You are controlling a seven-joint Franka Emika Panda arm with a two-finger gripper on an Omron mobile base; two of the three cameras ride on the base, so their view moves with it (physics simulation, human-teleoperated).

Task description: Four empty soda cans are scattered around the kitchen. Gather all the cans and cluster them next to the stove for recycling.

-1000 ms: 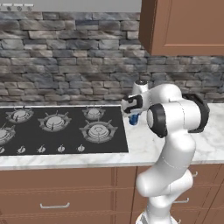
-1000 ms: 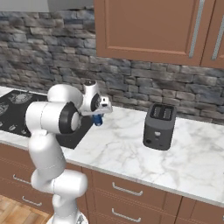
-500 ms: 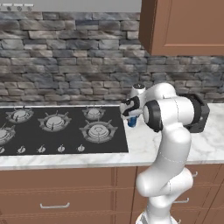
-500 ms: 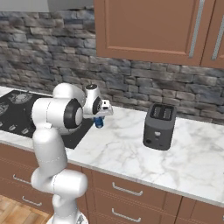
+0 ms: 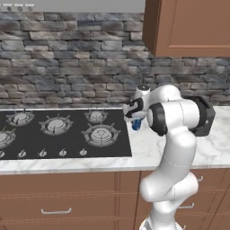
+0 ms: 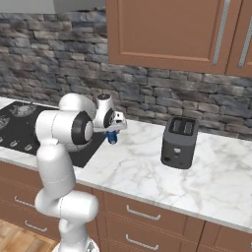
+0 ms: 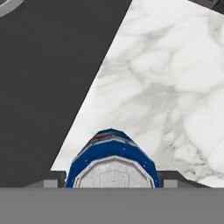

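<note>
A blue-and-white soda can (image 5: 136, 125) (image 6: 112, 138) stands upright on the marble counter just off the right edge of the black stove (image 5: 58, 130) (image 6: 19, 129). My gripper (image 5: 134, 117) (image 6: 114, 129) reaches down over it from above. In the hand view the can's silver top (image 7: 112, 173) sits between the two fingertips (image 7: 56, 179), which flank its sides closely. No gap shows there, and I cannot tell whether the fingertips still press the can.
A dark toaster (image 6: 179, 141) stands on the counter (image 6: 147, 170) to the right of the arm, with bare marble between it and the can. Stone wall runs behind, wood cabinets hang above, and drawers line the front below the counter edge.
The hand and the blue can stay at the same spot beside the stove. The arm's elbow has swung slightly to the right.
</note>
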